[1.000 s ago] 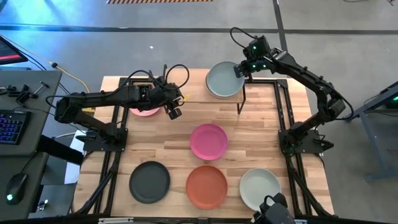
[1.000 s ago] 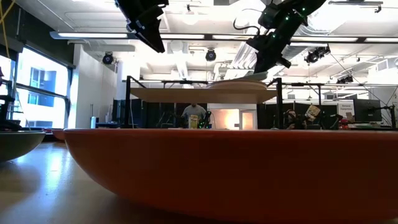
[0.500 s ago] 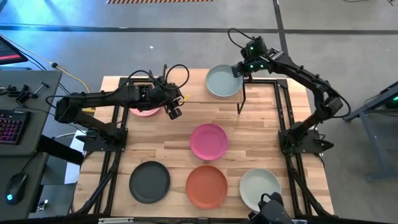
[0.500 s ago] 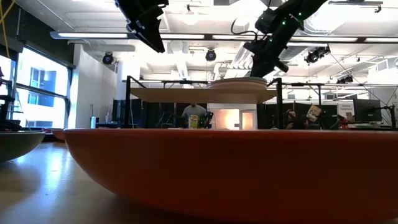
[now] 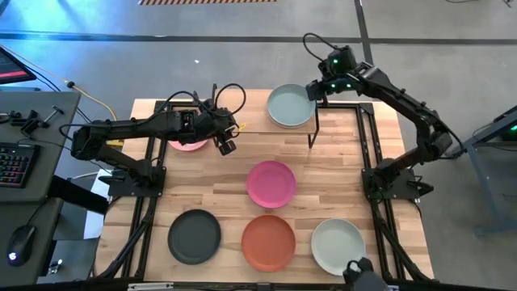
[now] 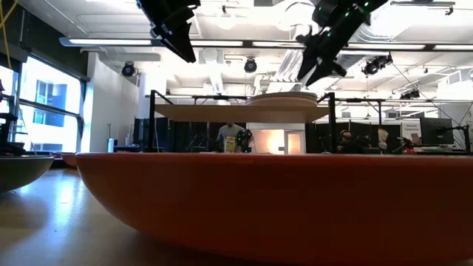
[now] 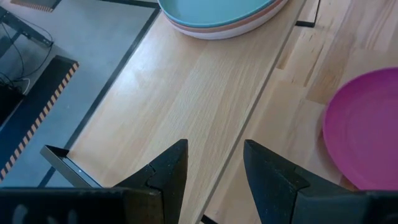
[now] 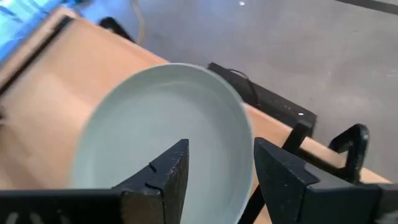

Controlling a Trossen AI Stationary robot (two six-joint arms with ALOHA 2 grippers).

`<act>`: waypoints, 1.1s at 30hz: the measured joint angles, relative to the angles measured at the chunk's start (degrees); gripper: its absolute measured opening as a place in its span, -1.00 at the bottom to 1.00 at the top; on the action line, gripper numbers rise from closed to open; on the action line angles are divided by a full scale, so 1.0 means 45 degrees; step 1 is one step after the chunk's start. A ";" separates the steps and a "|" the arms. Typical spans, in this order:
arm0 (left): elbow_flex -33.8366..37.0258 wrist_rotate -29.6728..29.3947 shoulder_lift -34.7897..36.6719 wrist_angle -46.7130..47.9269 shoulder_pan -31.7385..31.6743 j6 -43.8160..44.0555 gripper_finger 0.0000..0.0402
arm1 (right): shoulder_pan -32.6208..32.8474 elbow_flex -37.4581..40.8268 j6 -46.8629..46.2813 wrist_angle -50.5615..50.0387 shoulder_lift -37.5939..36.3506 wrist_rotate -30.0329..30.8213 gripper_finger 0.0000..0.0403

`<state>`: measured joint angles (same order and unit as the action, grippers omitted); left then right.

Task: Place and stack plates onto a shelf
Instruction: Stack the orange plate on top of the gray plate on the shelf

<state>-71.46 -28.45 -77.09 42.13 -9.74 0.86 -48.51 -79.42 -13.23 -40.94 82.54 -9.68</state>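
On the shelf [image 5: 242, 125], the left wrist view alone shows peach under the sage plate [image 5: 290, 105]; the right claw [image 5: 317, 90] stands released, empty, beside its rim.

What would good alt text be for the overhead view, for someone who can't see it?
Overhead view of a wooden table: the right end effector, open, sits at the edge of a sage green plate on a small shelf. The left end effector waits near a pink plate. Magenta, charcoal, terracotta and pale mint plates lie in front.
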 joint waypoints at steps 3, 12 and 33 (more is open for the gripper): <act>0.0000 -0.0004 -0.0003 0.0000 0.0000 0.0001 -0.27 | 0.0247 0.0000 0.0032 -0.0606 -0.0627 -0.0150 -0.20; 0.0000 0.0000 0.0001 -0.0004 0.0002 0.0001 -0.27 | 0.2552 -0.0005 -0.0318 -0.2219 -0.1523 -0.0086 -0.20; 0.0000 0.0000 0.0001 -0.0395 0.0001 -0.0340 -0.27 | 1.0360 -0.0005 -0.6816 -0.3765 -0.1167 0.3131 -0.20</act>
<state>-71.46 -28.45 -77.08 40.35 -9.73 -0.67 -1.89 -79.44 -43.91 -57.88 77.29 4.41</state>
